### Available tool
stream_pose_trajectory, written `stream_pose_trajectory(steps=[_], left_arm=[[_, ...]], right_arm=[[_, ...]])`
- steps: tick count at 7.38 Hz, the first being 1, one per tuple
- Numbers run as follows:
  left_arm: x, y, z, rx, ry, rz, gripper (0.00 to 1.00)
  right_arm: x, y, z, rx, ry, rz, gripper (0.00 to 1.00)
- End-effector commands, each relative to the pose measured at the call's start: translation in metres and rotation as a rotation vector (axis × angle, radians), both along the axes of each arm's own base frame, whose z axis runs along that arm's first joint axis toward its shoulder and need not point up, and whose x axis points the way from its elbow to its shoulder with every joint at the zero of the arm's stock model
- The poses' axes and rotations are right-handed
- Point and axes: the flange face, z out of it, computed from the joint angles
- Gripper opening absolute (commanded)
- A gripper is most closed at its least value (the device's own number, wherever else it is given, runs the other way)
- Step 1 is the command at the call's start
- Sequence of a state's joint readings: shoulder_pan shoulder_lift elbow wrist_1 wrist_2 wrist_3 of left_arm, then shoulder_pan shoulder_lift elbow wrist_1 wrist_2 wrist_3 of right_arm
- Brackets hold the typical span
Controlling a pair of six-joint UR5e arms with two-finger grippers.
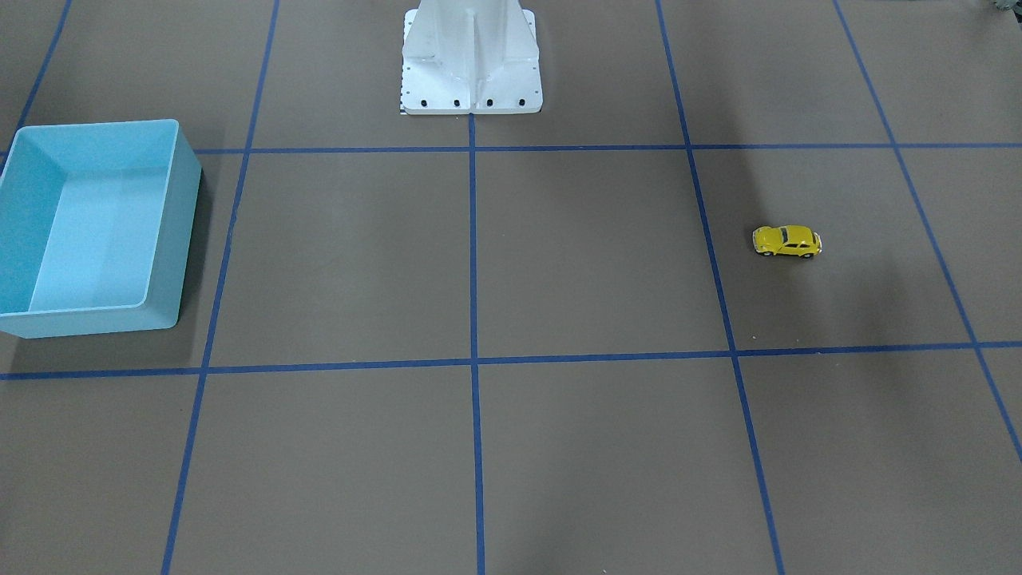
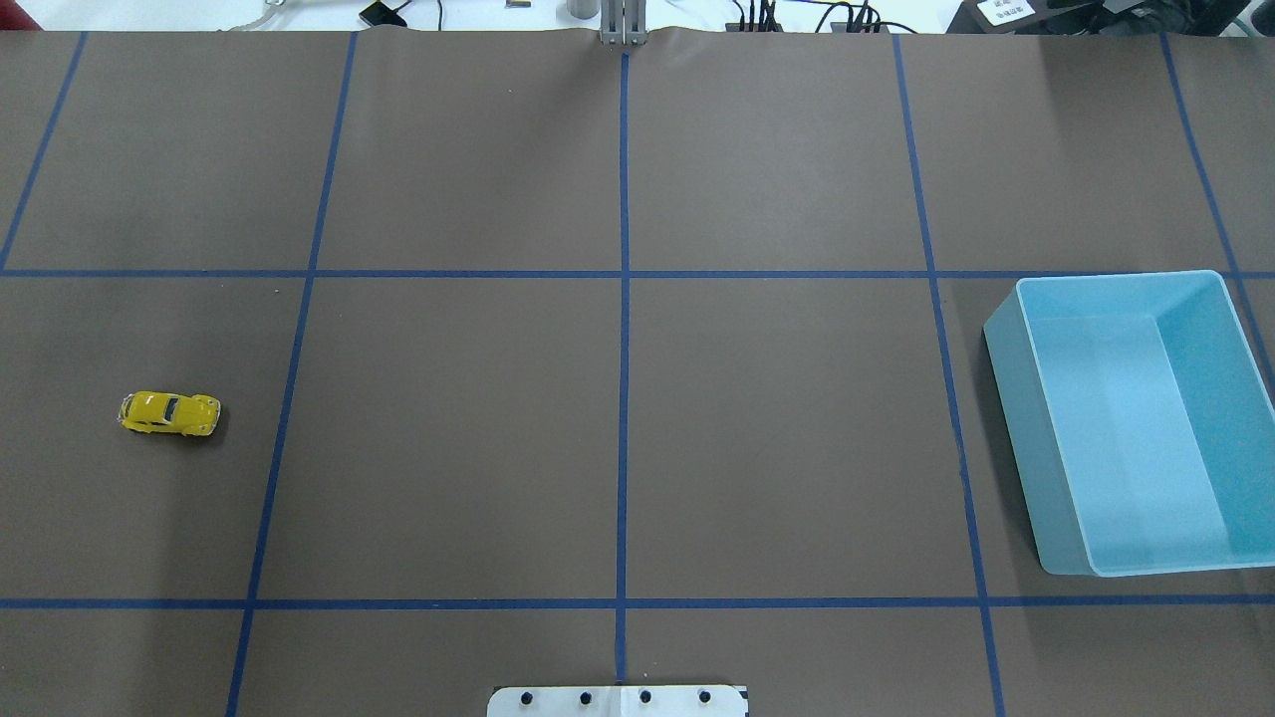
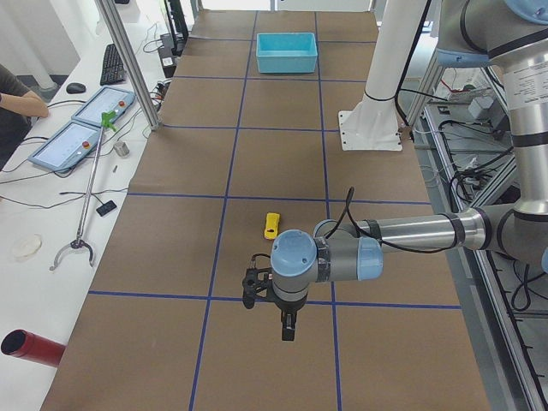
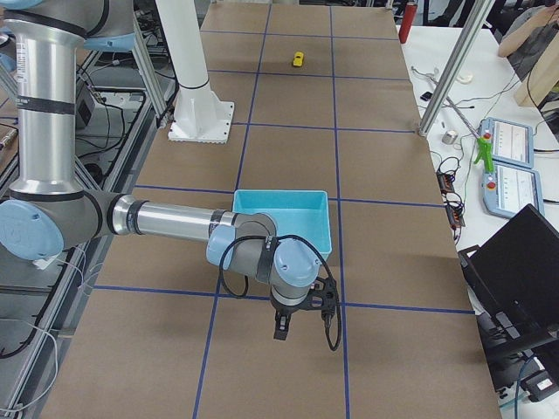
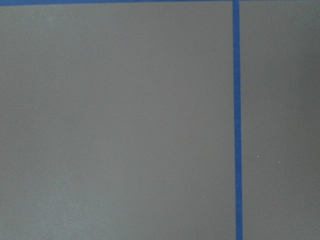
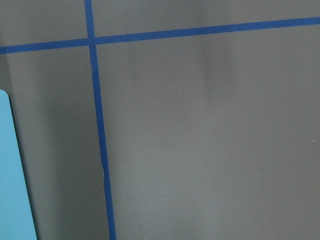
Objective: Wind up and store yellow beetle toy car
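The yellow beetle toy car (image 1: 787, 241) stands on its wheels on the brown table, alone in a grid square on my left side; it also shows in the overhead view (image 2: 169, 414) and both side views (image 3: 271, 225) (image 4: 298, 59). The light blue bin (image 2: 1011, 418) stands empty on my right side (image 1: 188, 231). My left gripper (image 3: 259, 288) hangs above the table nearer the table's end than the car, apart from it. My right gripper (image 4: 301, 307) hangs beside the bin (image 4: 279, 194). I cannot tell whether either is open or shut. The left wrist view shows only table.
The white robot base (image 1: 471, 64) stands at the middle of my table edge. Blue tape lines grid the table. The bin's edge (image 6: 12, 190) shows in the right wrist view. Operators sit at a side bench with tablets (image 3: 81, 128), a grabber stick and a red cylinder (image 3: 30, 345).
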State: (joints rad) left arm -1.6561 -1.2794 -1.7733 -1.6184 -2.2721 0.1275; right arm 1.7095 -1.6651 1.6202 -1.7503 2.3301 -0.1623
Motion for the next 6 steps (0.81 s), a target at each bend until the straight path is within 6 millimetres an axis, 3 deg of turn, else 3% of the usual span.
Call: stream_pose_trajectory(steps=[1,6], left_arm=[[-0.002,-0.008,-0.012,0.069,-0.023,-0.001,1.00],[0.009,0.004,-0.010,0.051,0.106,-0.004,1.00]], right_arm=[[0.000,0.001,0.000,0.002,0.000,0.000,1.00],[0.000,0.004,0.002,-0.003,-0.001,-0.001,1.00]])
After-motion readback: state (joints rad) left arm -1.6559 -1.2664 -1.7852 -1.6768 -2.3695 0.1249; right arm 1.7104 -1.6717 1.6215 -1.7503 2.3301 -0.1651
